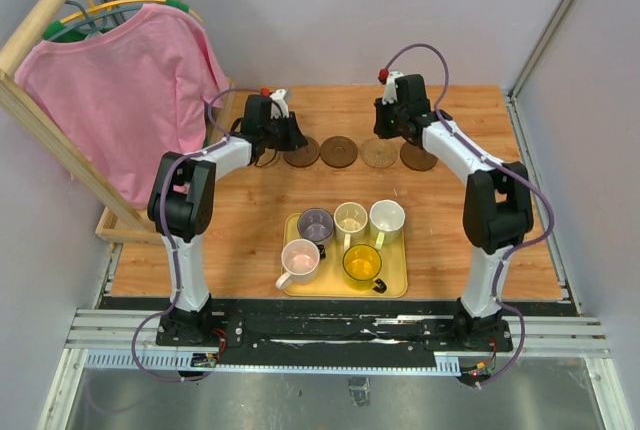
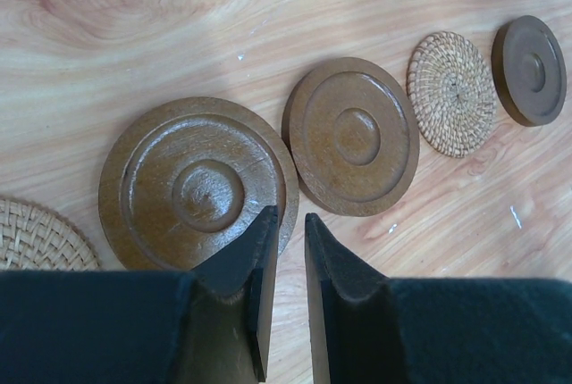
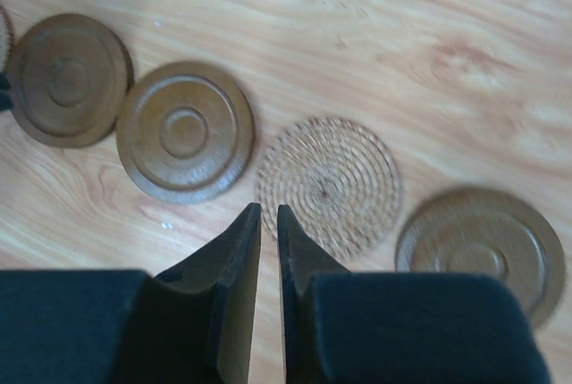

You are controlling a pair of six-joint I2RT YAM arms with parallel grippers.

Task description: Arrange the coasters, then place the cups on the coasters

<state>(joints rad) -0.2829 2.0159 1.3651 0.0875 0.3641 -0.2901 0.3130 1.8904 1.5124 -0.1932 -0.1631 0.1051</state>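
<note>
Four coasters show in a row across the table: dark brown, dark brown, tan woven, dark brown. A further woven coaster peeks in at the left wrist view's edge. My left gripper hovers at the right rim of the leftmost brown coaster, jaws nearly together and empty. My right gripper hangs at the back edge of the woven coaster, also nearly closed and empty. The cups, purple-grey, cream, whitish, pink and yellow, stand on the tray.
The yellow tray lies near the front, between the arm bases. A wooden rack with a pink shirt stands at the far left. Grey walls close in the table's back and right edge.
</note>
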